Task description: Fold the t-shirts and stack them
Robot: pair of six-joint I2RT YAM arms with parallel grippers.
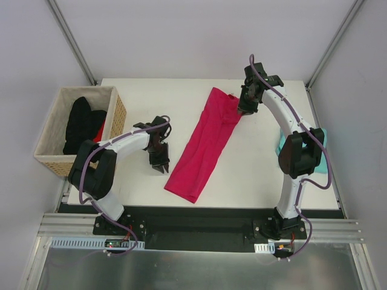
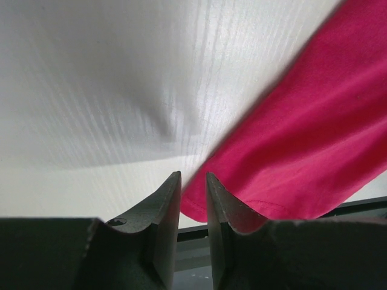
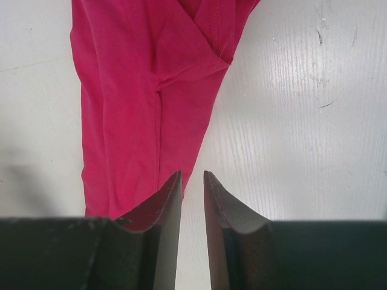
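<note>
While the pink shirt (image 1: 202, 142) lies as a long folded strip slanting across the counter's (image 1: 260, 175) middle, the left gripper (image 1: 160, 168) hangs just beside its near end and the right gripper (image 1: 245, 111) over its far end, both barely parted and empty. The teal shirt (image 1: 280, 147) lies at the right edge.

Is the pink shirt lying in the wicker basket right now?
No, the pink shirt lies as a long strip on the table, while the basket holds a black garment.
</note>
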